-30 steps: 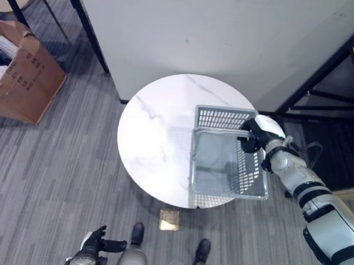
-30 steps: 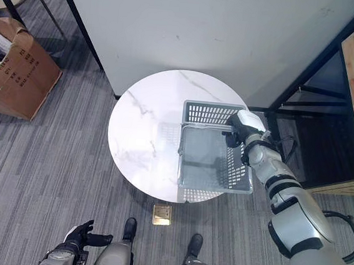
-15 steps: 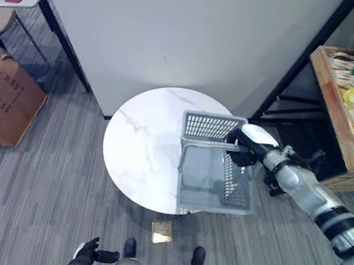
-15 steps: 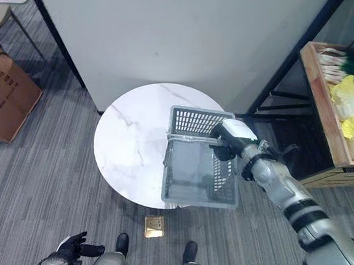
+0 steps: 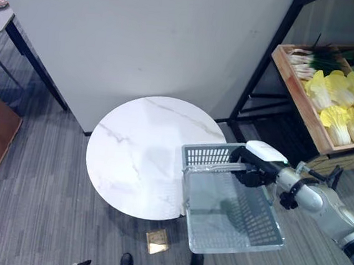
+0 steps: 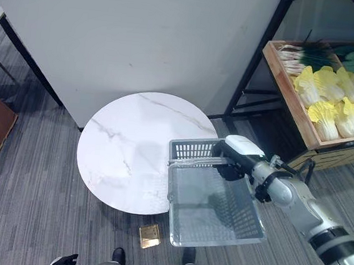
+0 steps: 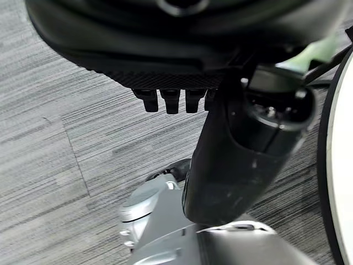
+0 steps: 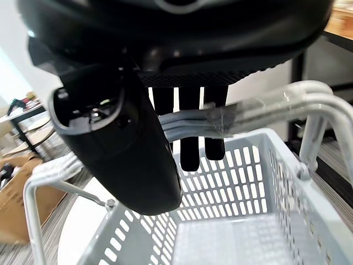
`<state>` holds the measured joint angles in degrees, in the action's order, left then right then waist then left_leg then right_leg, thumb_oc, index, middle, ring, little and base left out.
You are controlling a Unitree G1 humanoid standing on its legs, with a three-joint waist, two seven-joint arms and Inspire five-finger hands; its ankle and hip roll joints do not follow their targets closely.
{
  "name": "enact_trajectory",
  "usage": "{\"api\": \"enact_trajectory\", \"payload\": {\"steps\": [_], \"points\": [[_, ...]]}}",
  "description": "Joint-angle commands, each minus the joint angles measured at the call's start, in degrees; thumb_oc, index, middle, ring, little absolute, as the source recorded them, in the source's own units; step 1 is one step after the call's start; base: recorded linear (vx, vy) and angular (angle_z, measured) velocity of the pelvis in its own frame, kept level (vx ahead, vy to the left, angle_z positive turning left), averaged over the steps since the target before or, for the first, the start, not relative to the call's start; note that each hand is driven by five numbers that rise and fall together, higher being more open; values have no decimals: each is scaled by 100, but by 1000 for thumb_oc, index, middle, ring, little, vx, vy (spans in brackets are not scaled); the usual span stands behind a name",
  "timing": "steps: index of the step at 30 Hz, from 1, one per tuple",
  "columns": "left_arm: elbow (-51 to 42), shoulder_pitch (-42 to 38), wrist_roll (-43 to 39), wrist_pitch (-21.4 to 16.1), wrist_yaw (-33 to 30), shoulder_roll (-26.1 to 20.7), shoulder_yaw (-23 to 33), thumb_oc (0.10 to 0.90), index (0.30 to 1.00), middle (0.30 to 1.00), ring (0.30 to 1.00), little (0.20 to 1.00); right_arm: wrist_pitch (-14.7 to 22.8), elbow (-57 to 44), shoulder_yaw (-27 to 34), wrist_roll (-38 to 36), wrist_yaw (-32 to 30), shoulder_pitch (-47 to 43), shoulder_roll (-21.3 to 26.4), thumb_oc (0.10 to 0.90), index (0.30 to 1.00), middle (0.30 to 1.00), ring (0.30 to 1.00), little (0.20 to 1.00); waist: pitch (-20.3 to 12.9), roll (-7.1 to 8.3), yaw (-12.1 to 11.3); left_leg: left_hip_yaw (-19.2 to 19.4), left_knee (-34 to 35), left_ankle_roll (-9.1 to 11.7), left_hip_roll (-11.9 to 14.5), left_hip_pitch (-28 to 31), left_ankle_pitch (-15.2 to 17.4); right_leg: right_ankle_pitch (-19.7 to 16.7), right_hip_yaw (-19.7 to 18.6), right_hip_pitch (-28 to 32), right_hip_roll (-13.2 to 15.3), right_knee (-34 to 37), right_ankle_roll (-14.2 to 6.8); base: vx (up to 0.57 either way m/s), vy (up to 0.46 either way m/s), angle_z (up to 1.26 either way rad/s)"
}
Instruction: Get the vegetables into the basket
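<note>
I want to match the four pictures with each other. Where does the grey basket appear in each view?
Left eye view: the basket is right of centre, hanging past the round table's near-right edge, carried by the right hand.
Right eye view: the same, near the centre.
Right wrist view: just past the fingers, which curl round its handles.
Left wrist view: floor and the table's rim.
Shared landmark: the round table.

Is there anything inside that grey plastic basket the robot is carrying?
No vegetables: through the grey plastic mesh basket, held by its handle in the right hand, only bare mesh floor shows.
</note>
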<state>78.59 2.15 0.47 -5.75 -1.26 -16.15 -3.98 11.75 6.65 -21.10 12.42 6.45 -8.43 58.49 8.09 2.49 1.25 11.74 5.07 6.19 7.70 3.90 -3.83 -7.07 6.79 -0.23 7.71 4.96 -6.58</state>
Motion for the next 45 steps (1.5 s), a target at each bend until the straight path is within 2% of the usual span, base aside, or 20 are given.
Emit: {"api": "enact_trajectory", "payload": {"steps": [1,3,5,6,9,10,12,13,14,18,25,26,30,32,33,34,35,36,43,45], "points": [[438,-90,445,-71,-18,-169,-213,900,1000,1000,1000,1000,358,-692,1006,-304,-392,-387,197,400,300,300,300,300,-128,389,87,46,-7,-116,-210,160,451,-846,-88,-101,975,-200,-842,-137,222,-12],[380,-186,489,-94,-71,-220,-240,900,1000,1000,1000,1000,346,-675,1141,-181,-461,-248,216,400,300,300,300,300,-40,406,186,167,-7,-149,-325,101,464,-1287,-256,-326,1075,-183,-842,-146,157,-24],[294,-329,498,-132,-109,-279,-316,900,1000,1000,1000,1000,284,-588,1125,-44,-570,-297,220,400,300,300,300,300,71,404,224,334,-7,-197,-385,60,466,-1463,-318,-545,1135,-141,-842,-200,162,-54],[221,-347,470,-142,-120,-297,-322,900,1000,1000,1000,1000,282,-586,1126,-21,-585,-311,235,400,300,300,300,300,97,402,230,395,-7,-231,-410,31,455,-1401,-311,-617,1135,-164,-842,-247,187,-68],[54,-340,461,-135,-89,-362,-398,900,1000,1000,1000,1000,290,-518,1106,-5,-607,-346,204,400,300,300,300,300,170,297,214,672,-7,-318,-365,-15,420,-914,-120,-592,1083,-598,-830,-210,121,-97],[-57,-313,462,-117,-70,-426,-379,900,1000,1000,1000,1000,316,-529,1063,91,-622,-351,236,400,300,300,300,300,181,204,168,842,-7,-372,-328,-86,352,-497,73,-493,1017,-977,-716,-276,153,-111],[-54,-220,575,-88,-36,-470,-383,900,1000,1000,1000,1000,341,-522,951,239,-633,-481,255,400,300,300,300,300,160,104,70,1186,-7,-407,-248,-144,278,-85,452,-339,987,-1436,-629,-275,67,-73],[-52,-130,677,-99,14,-462,-448,900,1000,1000,1000,1000,364,-537,874,251,-622,-605,243,400,300,300,300,300,112,108,7,1422,-7,-380,-194,-153,238,-54,740,-204,1052,-1340,-612,-151,-36,-70],[-46,-70,682,-90,30,-441,-424,900,1000,1000,1000,1000,382,-556,849,278,-630,-615,251,400,300,300,300,300,71,119,-36,1444,-13,-314,-190,-99,340,-30,863,-53,1085,-1206,-721,-46,-99,-67],[-1,-16,610,-66,55,-368,-255,900,1000,1000,1000,1000,399,-702,966,396,-628,-410,290,400,300,300,300,300,-24,148,-34,1724,-35,-205,-90,-39,243,-91,1270,130,1004,-639,-751,-6,-158,-117],[-159,-136,467,-91,55,-135,-338,900,1000,1000,1000,1000,432,-974,1443,361,-653,175,431,400,300,300,300,300,50,-29,148,1791,-49,150,366,-54,-197,214,1242,237,530,-316,-531,-20,-259,-33],[-261,-202,278,-105,99,-28,-398,900,1000,1000,1000,1000,429,-1034,1588,299,-643,360,458,400,300,300,300,300,105,-131,230,1733,-64,299,601,-88,-392,335,1192,278,304,-268,-398,-31,-276,-7],[-271,-208,235,-108,117,32,-447,900,1000,1000,1000,1000,447,-1054,1736,197,-643,554,462,400,300,300,300,300,151,-205,294,1724,-119,415,759,-72,-528,419,1163,351,136,-220,-310,-5,-267,-5],[-268,-192,92,-84,167,70,-386,900,1000,1000,1000,1000,447,-1016,1852,153,-612,679,493,400,300,300,300,300,207,-228,314,1646,-585,477,905,-173,-439,481,1118,438,20,-158,-199,-36,-229,-13],[-275,-195,-105,-87,184,114,-294,900,1000,1000,1000,1000,432,-771,1746,106,-638,477,479,400,300,300,300,300,336,-207,107,473,-956,297,502,-577,-353,430,876,354,-11,-95,-83,-76,-172,-39],[-243,-175,-114,-94,203,126,-307,900,1000,1000,1000,1000,435,-680,1681,66,-656,413,453,400,300,300,300,300,346,-188,40,81,-864,224,266,-627,-167,424,748,351,-16,-88,-75,-80,-164,-77],[-242,-178,-114,-95,203,125,-300,900,1000,1000,1000,1000,437,-670,1664,67,-660,392,451,400,300,300,300,300,331,-181,55,75,-858,214,255,-653,-184,414,754,327,-7,-89,-78,56,-95,-112],[-150,-116,-29,-118,190,115,-341,900,1000,1000,1000,1000,440,-521,1562,-4,-631,273,382,400,300,300,300,300,305,-178,-21,-463,-614,124,6,-656,-73,368,441,284,-80,-56,-80,70,-58,-108],[-103,-143,170,-211,122,139,-551,900,1000,1000,1000,1000,465,-213,1269,-145,-543,80,217,400,300,300,300,300,267,-211,-160,-1454,-111,174,-228,-939,-382,332,-267,199,-224,-35,-103,93,25,-88],[-140,-141,230,-227,137,137,-626,900,1000,1000,1000,1000,473,-233,1239,-153,-515,87,201,400,300,300,300,300,273,-218,-159,-1457,-109,140,-242,-894,-330,351,-374,206,-242,-41,-109,67,112,-44]]}}
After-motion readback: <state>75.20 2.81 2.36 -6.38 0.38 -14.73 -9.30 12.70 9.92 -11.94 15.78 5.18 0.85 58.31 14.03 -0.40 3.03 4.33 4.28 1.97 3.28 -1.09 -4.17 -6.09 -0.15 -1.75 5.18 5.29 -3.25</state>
